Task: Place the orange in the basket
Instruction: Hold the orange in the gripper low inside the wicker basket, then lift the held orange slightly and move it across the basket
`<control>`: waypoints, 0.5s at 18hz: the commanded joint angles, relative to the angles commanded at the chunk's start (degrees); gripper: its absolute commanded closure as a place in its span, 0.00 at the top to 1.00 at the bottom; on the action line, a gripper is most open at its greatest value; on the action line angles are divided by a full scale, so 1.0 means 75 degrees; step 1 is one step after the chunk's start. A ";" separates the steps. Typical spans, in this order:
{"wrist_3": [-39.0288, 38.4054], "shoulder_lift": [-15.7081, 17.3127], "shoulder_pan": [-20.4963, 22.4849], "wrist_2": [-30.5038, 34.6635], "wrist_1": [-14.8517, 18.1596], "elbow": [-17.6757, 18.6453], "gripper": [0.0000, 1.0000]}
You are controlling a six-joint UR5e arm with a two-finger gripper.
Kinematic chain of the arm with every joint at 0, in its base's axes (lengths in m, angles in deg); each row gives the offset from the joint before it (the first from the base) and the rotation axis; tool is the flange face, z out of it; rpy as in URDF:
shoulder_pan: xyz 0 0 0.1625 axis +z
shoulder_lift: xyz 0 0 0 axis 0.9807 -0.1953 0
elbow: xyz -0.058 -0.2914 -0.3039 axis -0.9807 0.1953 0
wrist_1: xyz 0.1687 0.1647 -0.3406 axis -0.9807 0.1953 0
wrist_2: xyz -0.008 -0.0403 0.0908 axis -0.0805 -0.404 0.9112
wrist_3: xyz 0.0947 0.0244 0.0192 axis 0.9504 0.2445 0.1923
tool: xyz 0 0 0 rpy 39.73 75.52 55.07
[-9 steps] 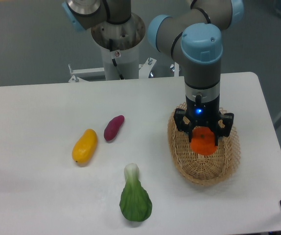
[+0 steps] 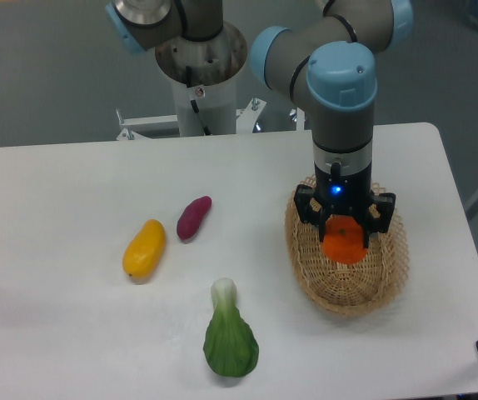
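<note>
The gripper (image 2: 345,236) is inching slightly left, still clenching the orange (image 2: 344,242) above the basket (image 2: 349,296) for release.

I saw a bright orange (image 2: 344,240), tan woven basket (image 2: 351,292), yellow mango (image 2: 144,248), purple yam (image 2: 194,217), green bok choy (image 2: 230,340), white counter (image 2: 64,183).

Robotics lab, industrial arm (image 2: 339,92) on a pedestal base (image 2: 199,71) behind a plain white table (image 2: 72,183), grey floor beyond the table, toy produce laid out on the table
</note>
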 joint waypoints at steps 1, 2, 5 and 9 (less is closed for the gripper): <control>0.0012 0.0000 0.0012 0.0011 0.0012 0.0000 0.62; 0.0023 0.0000 0.0012 0.0000 0.0012 0.0023 0.62; 0.0316 0.0012 0.0047 0.0023 0.0012 0.0105 0.62; 0.1016 0.0128 0.0303 0.0047 -0.0035 0.0595 0.62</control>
